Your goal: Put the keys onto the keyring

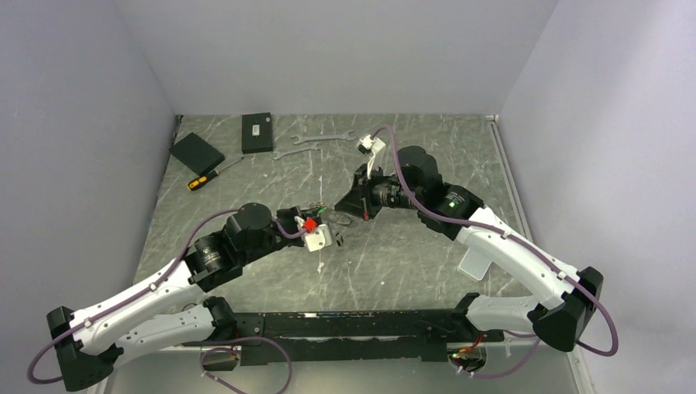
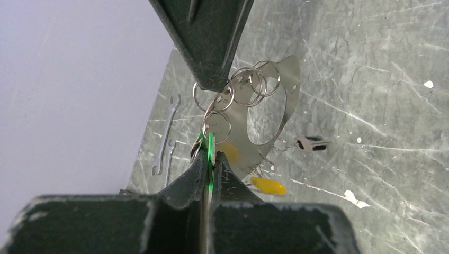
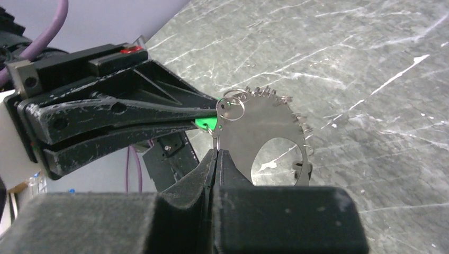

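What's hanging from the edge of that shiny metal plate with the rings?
A yellow tag and a black-headed key hang from the plate's edge. The plate hides the patch of table directly behind it.

A: where r the keys (image 3: 206,123) rn?
B: green tag + tiny silver split rings, bunched at abt 10 o'clock on the keyring (image 3: 254,124), touching its rim.
A: n the ring itself?
B: big flat silver disc w/ a round hole, toothed edge, up in the air, standing on edge.
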